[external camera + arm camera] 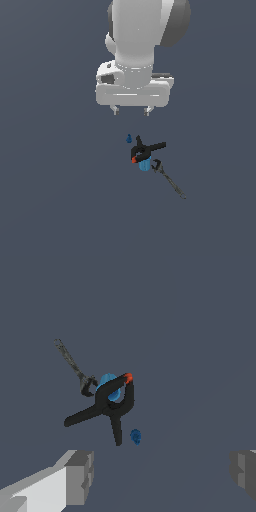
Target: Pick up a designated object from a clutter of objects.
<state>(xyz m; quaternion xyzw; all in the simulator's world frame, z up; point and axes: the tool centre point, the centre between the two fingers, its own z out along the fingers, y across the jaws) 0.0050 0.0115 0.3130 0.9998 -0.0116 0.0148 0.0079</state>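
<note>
The tiny piece [129, 138] lies just beside the pistol-shaped tool [146, 149], on the exterior view's left, apart from it. The cylinder [144, 164] sits under the tool, touching it; the rod [170, 180] stretches away from the cylinder toward the exterior view's right

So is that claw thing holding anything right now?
No, nothing. The gripper is open and empty above the pile; the tiny dark blue piece lies untouched beside the black tool.

A flat, uniform slate-grey floor [50, 200] fills both views, evenly lit, without visible walls or furniture.
</note>
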